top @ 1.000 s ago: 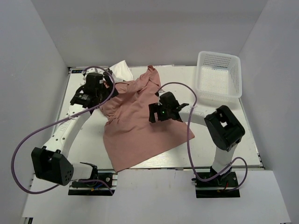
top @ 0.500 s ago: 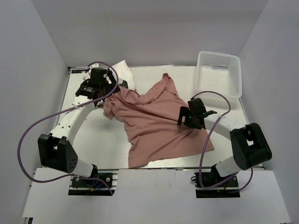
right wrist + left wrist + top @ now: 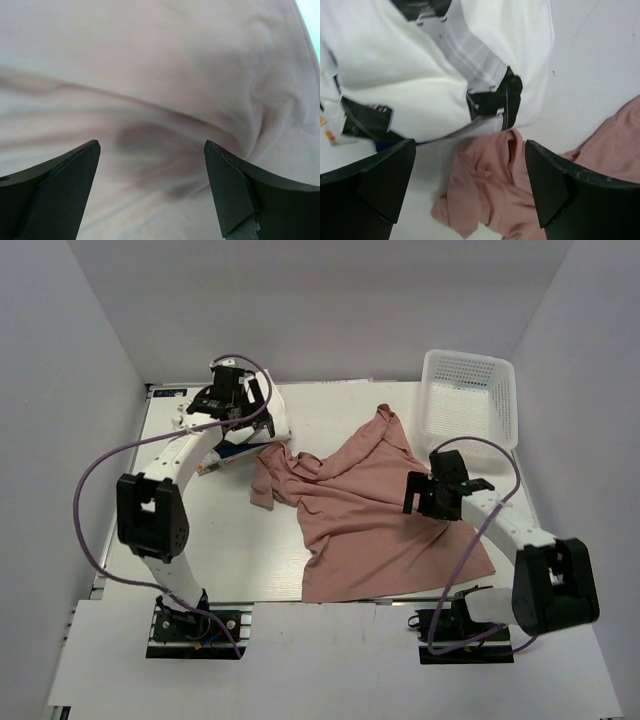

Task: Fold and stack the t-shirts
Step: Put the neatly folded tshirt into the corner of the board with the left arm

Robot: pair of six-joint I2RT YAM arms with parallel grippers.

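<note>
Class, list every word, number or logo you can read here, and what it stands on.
None can be read.
White cloth t-shirt: black printed patches, too blurred to read.
Small orange mark at its edge: too small.
Dusty-pink cloth t-shirt, white plastic mesh basket: no print shows.

A large, plain dusty-pink t-shirt (image 3: 370, 520) lies loosely spread and unfolded on the desk (image 3: 210, 540), to the left of the white mesh basket (image 3: 470, 365) and nearer than it. Its cloth is creased, bunched along its left side, and one narrow end rises to a point just beside the basket's near-left corner. Well to the left of the basket, at the same far depth, a white t-shirt (image 3: 420, 60) with black print lies crumpled, its edge close against the pink one's bunched side. A small sliver of a blue t-shirt (image 3: 385, 145) peeks from under the white one's edge.
</note>
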